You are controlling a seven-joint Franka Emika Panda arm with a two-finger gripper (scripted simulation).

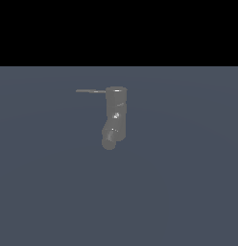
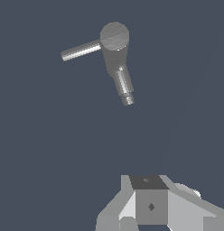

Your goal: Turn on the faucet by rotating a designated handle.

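A flat, plain slate-blue floor (image 1: pixel 188 192) fills the lower part of the exterior view, with no pattern, seams or markings that can be made out. Above it a solid black band (image 1: pixel 119 31) spans the full width and meets the floor along a straight horizontal line. The light is dim and even. In the wrist view the same blue-grey surface fills the background, crossed by a faint diagonal line

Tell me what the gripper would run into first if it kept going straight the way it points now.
Probably only the bare floor. In the wrist view the gripper sits well short of the faucet and its handle, which seem off its line, though depth is unclear.
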